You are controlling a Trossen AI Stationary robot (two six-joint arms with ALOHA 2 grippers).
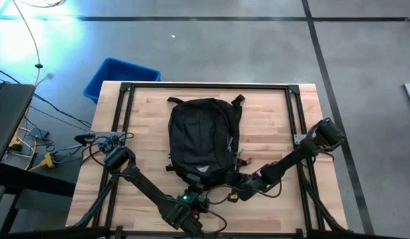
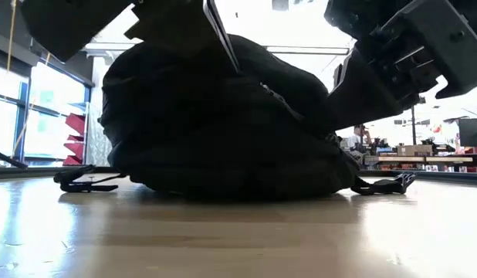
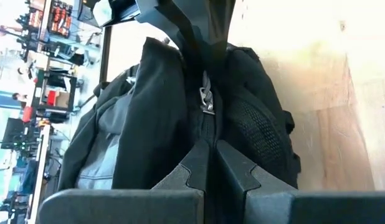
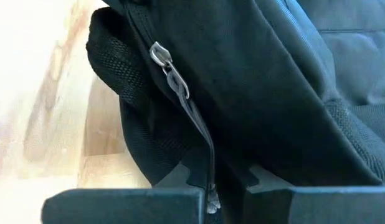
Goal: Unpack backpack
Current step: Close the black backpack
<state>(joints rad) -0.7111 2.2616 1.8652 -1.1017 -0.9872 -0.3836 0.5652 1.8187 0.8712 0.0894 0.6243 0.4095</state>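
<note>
The backpack [image 1: 204, 138] lies at mid-desk [image 1: 271, 119], zipped. The left gripper [image 3: 211, 163] is closed on fabric at the near end, probably to brace it. The right gripper [image 4: 212, 180] is closed on the zipper pull cord [image 4: 194, 118], ready to unzip. Only the wrist views show both grips; the high view shows the layout.

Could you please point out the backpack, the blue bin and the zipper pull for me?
backpack [image 1: 202, 136]: high view, middle of its black body.
blue bin [image 1: 119, 74]: high view, its inner wall beyond the table.
zipper pull [image 4: 160, 55]: right wrist view, its metal tab.
</note>
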